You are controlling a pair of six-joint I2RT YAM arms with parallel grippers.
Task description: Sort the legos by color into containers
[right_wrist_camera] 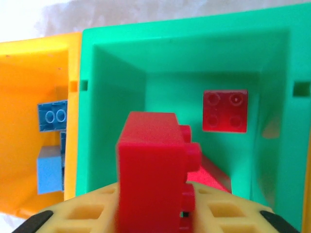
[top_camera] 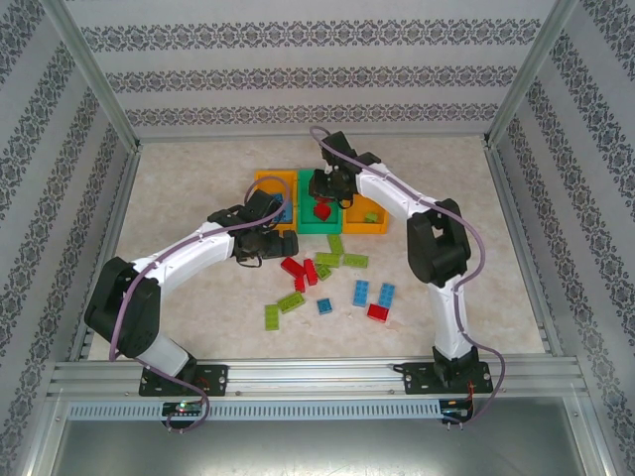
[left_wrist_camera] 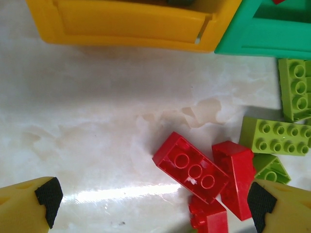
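The right gripper point(top_camera: 322, 190) is being held over the green bin point(top_camera: 301, 224), the middle one of three containers in a row at the far side of the table point(top_camera: 179, 198). In the right wrist view its jaws are seen clamped on a red brick point(right_wrist_camera: 151, 170), which is being carried upright with its studs facing right, above the bin's opening. A square red brick point(right_wrist_camera: 225, 110) is lying on the floor of that bin.

Blue bricks point(right_wrist_camera: 52, 115) are being kept in the left orange bin point(right_wrist_camera: 29, 73), and a lime brick point(top_camera: 371, 216) is lying in the right orange bin point(top_camera: 349, 226).

The left gripper point(left_wrist_camera: 154, 201) is being held low over the table with its jaws wide apart and nothing between them, just near of the left orange bin. A red cluster point(left_wrist_camera: 192, 167) is lying close to its right finger, with lime bricks point(left_wrist_camera: 276, 136) beyond.

The remaining legos are scattered on the table near of the bins: red ones point(top_camera: 296, 268), lime ones point(top_camera: 290, 302) and blue ones point(top_camera: 360, 293), with one red brick point(top_camera: 377, 312) lying apart to the right.
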